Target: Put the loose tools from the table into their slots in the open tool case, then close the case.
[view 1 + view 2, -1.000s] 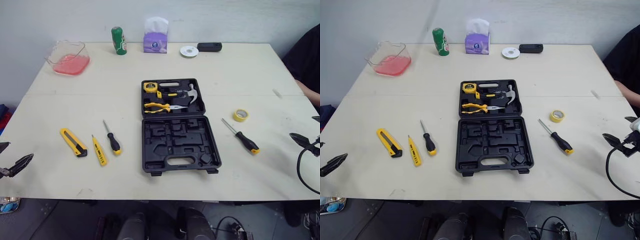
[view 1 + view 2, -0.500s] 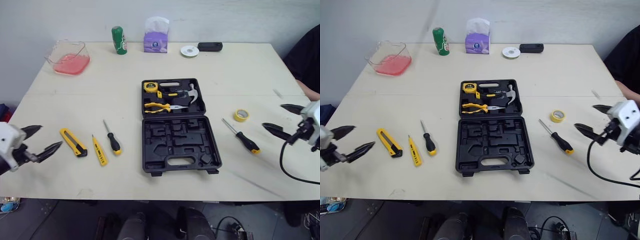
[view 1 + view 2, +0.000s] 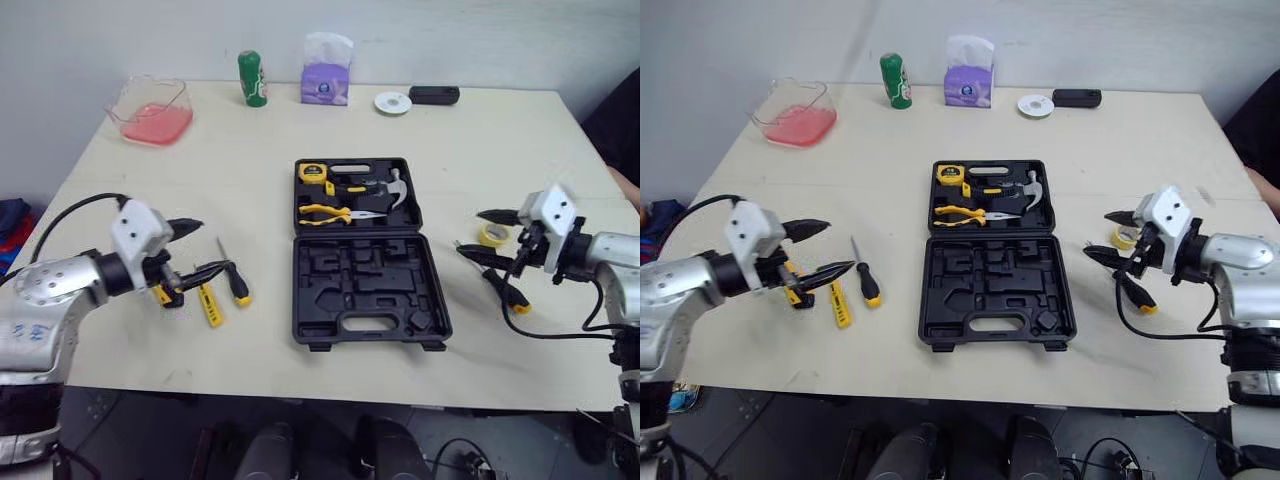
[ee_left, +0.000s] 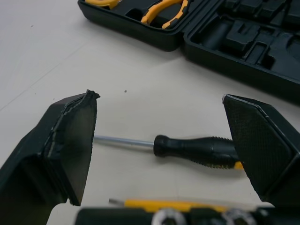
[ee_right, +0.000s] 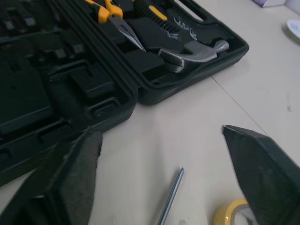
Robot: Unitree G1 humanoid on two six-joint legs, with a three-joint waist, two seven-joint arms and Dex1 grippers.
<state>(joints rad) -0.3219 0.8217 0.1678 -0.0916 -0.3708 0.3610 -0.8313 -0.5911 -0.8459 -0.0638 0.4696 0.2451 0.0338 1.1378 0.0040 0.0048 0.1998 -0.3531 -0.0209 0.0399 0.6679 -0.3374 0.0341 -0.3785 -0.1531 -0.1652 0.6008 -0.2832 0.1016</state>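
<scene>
The black tool case (image 3: pixel 365 262) lies open at the table's middle, with a tape measure (image 3: pixel 311 171), pliers (image 3: pixel 335 211) and a hammer (image 3: pixel 395 190) in its far half. Left of it lie a black-handled screwdriver (image 3: pixel 235 281), a yellow tester pen (image 3: pixel 210 305) and a yellow utility knife (image 3: pixel 793 292), partly hidden. My left gripper (image 3: pixel 212 244) is open above the table near the screwdriver (image 4: pixel 197 150), which lies below and beyond its fingertips (image 4: pixel 70 140). On the right, my right gripper (image 3: pixel 470 232) is open over a second screwdriver (image 3: pixel 505 290), beside a yellow tape roll (image 3: pixel 490 235).
Along the table's far edge stand a clear container with pink liquid (image 3: pixel 152 108), a green can (image 3: pixel 252 78), a purple tissue box (image 3: pixel 328 75), a white disc (image 3: pixel 393 102) and a black device (image 3: pixel 433 95). A person's dark sleeve (image 3: pixel 620 115) shows at the right edge.
Both arms have come in from the table's sides: the left gripper now sits near the left screwdriver, the right gripper over the right screwdriver. The camera has shifted slightly.
</scene>
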